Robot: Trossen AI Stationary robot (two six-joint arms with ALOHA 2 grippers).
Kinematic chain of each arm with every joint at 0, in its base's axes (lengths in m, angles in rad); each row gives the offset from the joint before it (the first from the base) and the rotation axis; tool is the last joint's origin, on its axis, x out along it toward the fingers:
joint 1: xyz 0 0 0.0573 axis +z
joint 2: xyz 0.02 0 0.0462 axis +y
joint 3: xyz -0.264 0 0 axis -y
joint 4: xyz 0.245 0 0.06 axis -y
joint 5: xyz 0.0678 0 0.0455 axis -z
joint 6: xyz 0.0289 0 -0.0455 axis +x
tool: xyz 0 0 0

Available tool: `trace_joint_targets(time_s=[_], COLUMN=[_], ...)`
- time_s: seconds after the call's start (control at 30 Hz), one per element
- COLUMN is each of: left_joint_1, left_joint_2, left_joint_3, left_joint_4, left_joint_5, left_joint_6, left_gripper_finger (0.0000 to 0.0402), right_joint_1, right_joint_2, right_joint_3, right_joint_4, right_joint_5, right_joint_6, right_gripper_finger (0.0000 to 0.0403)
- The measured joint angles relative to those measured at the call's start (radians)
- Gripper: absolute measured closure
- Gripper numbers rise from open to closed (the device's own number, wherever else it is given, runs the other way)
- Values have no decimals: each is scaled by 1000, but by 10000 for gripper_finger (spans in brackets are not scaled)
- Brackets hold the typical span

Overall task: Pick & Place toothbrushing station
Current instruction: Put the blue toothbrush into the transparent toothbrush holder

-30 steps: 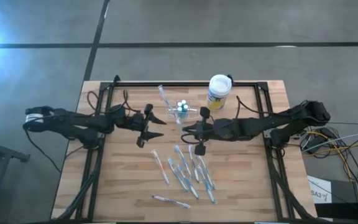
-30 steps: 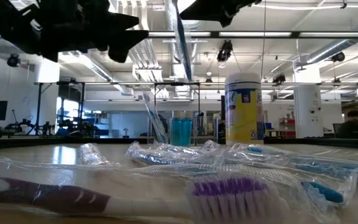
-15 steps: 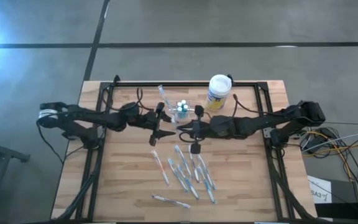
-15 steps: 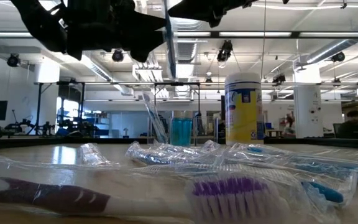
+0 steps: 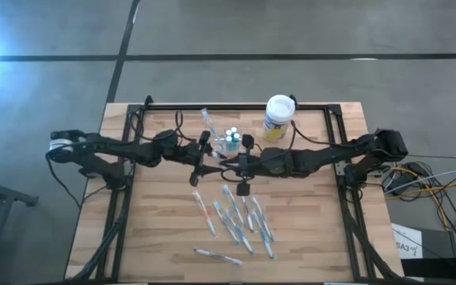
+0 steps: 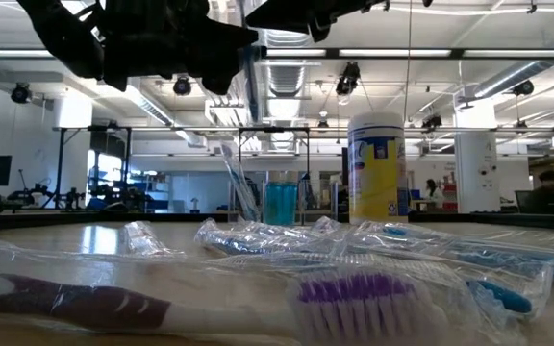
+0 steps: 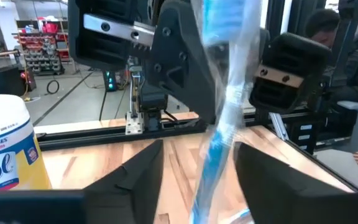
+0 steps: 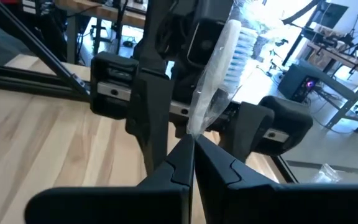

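The toothbrushing station (image 5: 232,141), nearly colourless and hard to trace, sits at the far middle of the desk (image 5: 149,229) beside the white-lidded canister (image 5: 278,117). Just in front of it both arms meet above the desk. The right gripper (image 8: 192,144) has its jaws pinched on a wrapped toothbrush (image 8: 219,81). The left gripper (image 7: 197,158) stands with jaws spread wide around it. More wrapped toothbrushes (image 5: 236,218) lie nearer.

Canister (image 7: 5,149) label: "VIRUSES" legible, partial "sol" below. Other print too small.
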Motion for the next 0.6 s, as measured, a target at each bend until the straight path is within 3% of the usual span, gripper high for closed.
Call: trace_joint_targets(time_s=[0.3,0.6], left_joint_1=[0,0], left_joint_2=[0,-3], left_joint_3=[-1,-1], left_joint_4=[1,1], left_joint_5=[86,126], left_joint_6=[27,30], left_gripper_finger=[376,382], right_joint_1=[0,0], right_joint_2=[-7,-6], right_joint_3=[-2,-3], right_joint_4=[0,-8], right_joint_5=[-2,-9], right_joint_6=[0,49], right_gripper_finger=[395,390])
